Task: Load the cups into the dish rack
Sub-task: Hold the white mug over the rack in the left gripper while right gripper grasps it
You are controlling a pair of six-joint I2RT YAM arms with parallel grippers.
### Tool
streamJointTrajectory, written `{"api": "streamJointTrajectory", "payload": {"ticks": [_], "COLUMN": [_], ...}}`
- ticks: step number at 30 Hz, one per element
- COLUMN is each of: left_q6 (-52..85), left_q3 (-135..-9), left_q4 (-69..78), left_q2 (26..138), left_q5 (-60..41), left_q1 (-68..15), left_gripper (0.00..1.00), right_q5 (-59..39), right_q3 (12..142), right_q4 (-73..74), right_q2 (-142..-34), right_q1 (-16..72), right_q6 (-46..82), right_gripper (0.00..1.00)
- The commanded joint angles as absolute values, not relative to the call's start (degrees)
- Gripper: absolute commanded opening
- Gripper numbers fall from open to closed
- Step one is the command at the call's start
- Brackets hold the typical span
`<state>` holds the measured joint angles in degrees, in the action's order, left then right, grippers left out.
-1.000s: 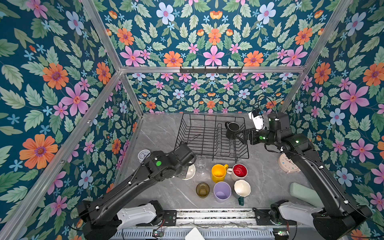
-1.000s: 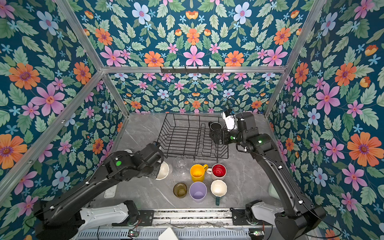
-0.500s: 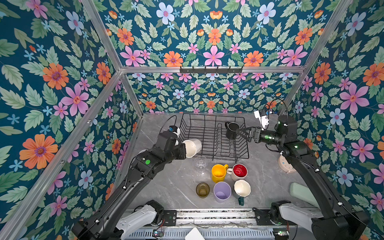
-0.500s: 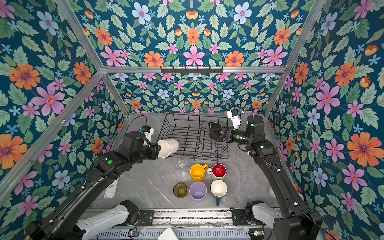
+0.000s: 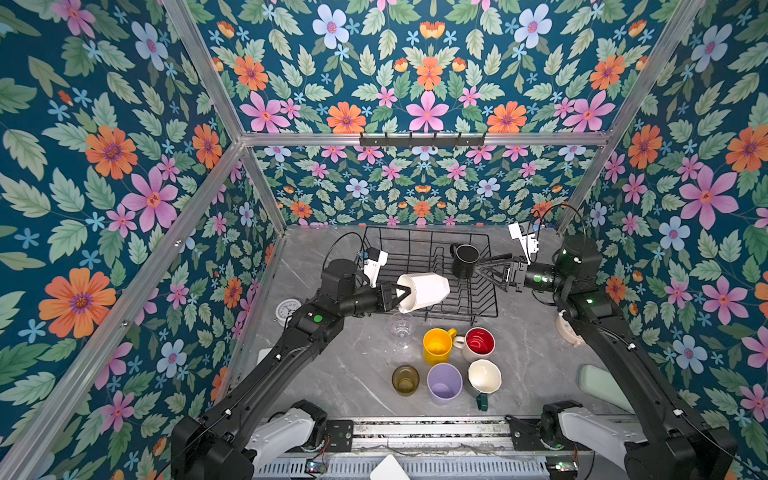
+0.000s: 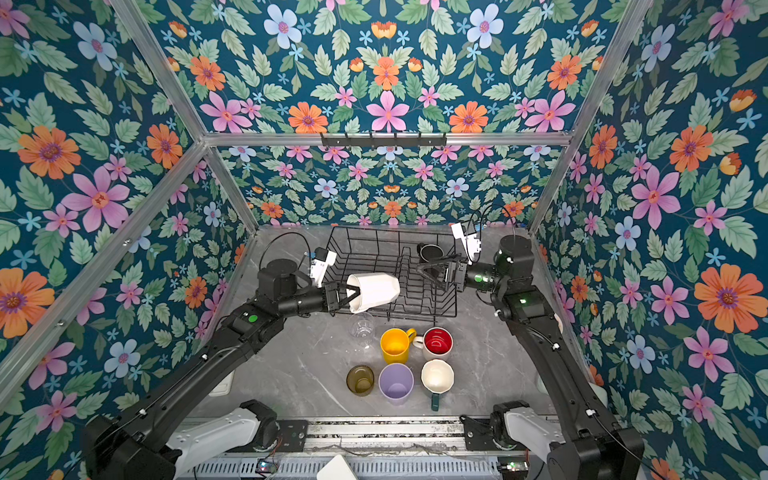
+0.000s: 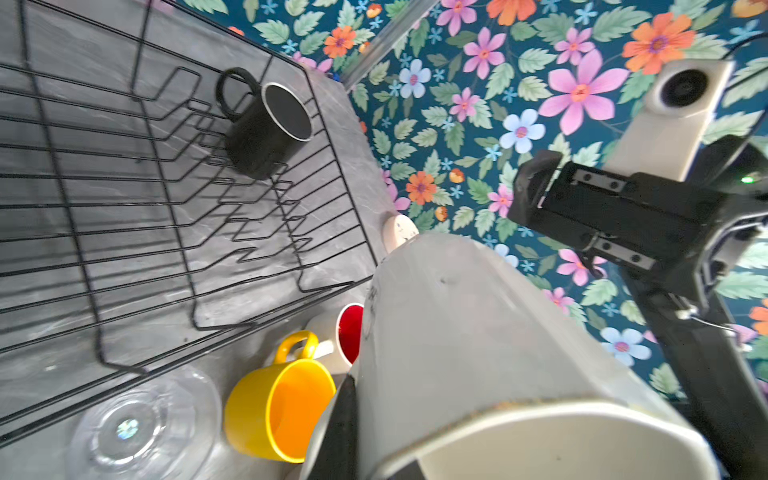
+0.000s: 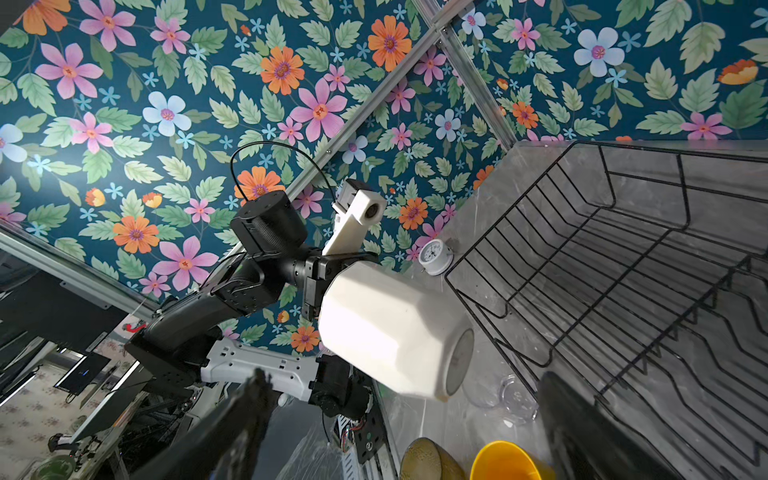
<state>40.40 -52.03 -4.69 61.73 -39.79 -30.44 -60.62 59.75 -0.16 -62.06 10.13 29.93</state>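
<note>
Okay, both top views: the left gripper (image 5: 398,293) is clamped on the rim of the white cup (image 5: 430,291), cup on its side, base pointing to 3 o'clock, hanging over the 7 o'clock part of the dish rack (image 5: 419,257); can't tell if it's inside the rim line. Rim-only pinch with the whole body cantilevered, so my worry is it pivots or slips out. The clear glass (image 5: 401,328) stands just beside the rack's front wire at 6 o'clock, close to below the cup: a drop could hit it. The right gripper (image 5: 477,266), jaws wide apart and empty, sits at the rack's 3 o'clock just beside the black cup (image 5: 464,259), which stands upright in the 2 o'clock corner; a careless swing tips it, and two arms over one rack can clash. Left wrist: one finger (image 7: 337,432) lies along the cup's outside wall, the yellow cup (image 7: 278,411) and the glass are near beneath, and the rack's wires lie ahead; tipping down too early would catch the base on a wire. Right wrist: the right fingers (image 8: 590,424) stand well apart with nothing between them, and the white cup seems to hang just outside the rack's corner, but the top views put it over the rack, so a release now probably lands on the rack.
</note>
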Motion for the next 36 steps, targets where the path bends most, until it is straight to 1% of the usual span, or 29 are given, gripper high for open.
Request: {"api": "streamJointTrajectory", "payload": {"ticks": [1,6,12,21,36], "left_q6": [46.0,49.2,50.5,50.3,51.3], "left_q3": [-51.0,-49.3,-48.5,-48.7,-48.3], "left_q4": [10.7,16.6,19.5,19.3,21.1], "left_q2": [62.0,63.1,63.8,64.9,64.8], "left_q5": [-46.4,-48.8,-50.1,-51.0,-52.0], "left_q1": [-30.3,-30.3,-30.3,-30.3,-30.3], "left_gripper": [0.0,0.0,0.0,0.0,0.0], "right_q5": [-62.1,-61.6,-61.4,-62.1,-60.7], "right_q3": [58.9,59.0,59.1,57.4,58.1], "right_q4": [4.7,4.0,4.8,11.6,12.7], "right_q2": [-61.5,-61.9,-63.3,-66.0,-70.3], "right_q1": [11.0,14.2,16.4,19.2,25.9], "right_q6": [29.9,27.4,27.0,29.6,29.2], "right_gripper": [0.99,0.99,0.99,0.99,0.99]}}
